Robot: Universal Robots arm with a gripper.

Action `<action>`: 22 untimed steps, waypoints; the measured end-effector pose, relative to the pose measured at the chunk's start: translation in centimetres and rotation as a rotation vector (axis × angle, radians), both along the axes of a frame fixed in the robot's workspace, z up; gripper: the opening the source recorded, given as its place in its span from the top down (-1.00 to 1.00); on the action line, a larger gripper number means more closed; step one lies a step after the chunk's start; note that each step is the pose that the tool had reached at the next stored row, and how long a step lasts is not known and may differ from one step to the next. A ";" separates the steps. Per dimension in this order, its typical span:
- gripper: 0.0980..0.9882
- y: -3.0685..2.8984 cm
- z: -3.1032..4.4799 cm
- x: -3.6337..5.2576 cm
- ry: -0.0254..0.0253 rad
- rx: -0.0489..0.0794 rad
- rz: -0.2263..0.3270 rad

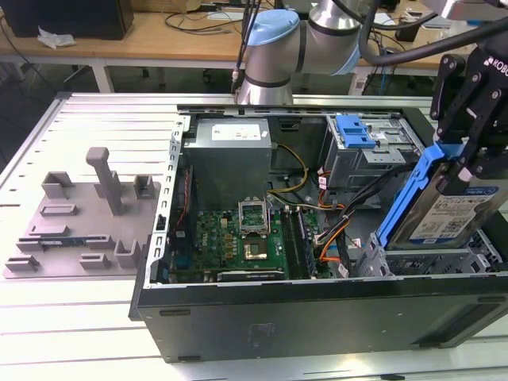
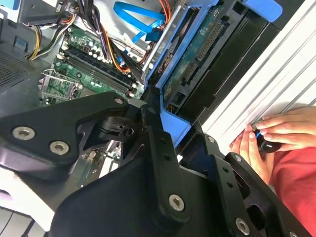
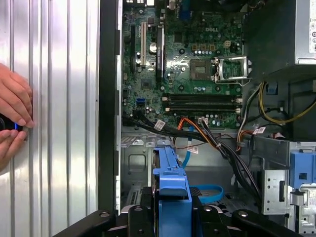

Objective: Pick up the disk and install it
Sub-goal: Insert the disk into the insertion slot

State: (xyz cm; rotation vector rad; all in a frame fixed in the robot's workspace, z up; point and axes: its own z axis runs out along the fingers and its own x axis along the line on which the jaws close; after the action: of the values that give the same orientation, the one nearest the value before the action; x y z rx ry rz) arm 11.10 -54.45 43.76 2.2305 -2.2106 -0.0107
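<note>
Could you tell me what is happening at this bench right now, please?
The robot arm's claw is shut on the disk, gripping it by its blue frame. It holds the disk on edge above the metal drive cage, at the exterior view's right end of the open computer case. The disk is not yet seated. In the second wrist view a person's hands rest on the ribbed table beside the case, holding a small dark thing.

disk (image 1: 444,214): silver, blue frame, white-and-blue label
motherboard (image 1: 242,238): green
fixture tray (image 1: 79,226): grey
claw (image 1: 463,156): black
desk (image 1: 79,317): pale, ribbed
</note>
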 end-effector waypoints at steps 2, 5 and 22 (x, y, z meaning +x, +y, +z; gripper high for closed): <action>0.39 0.00 -0.12 0.00 -0.0001 0.000 0.000; 0.39 0.00 -0.31 0.00 0.0000 0.000 0.000; 0.39 -0.28 -1.66 0.00 0.0000 0.005 0.000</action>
State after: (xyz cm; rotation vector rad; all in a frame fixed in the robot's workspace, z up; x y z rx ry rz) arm 11.10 -54.73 42.10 2.2327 -2.2133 -0.0160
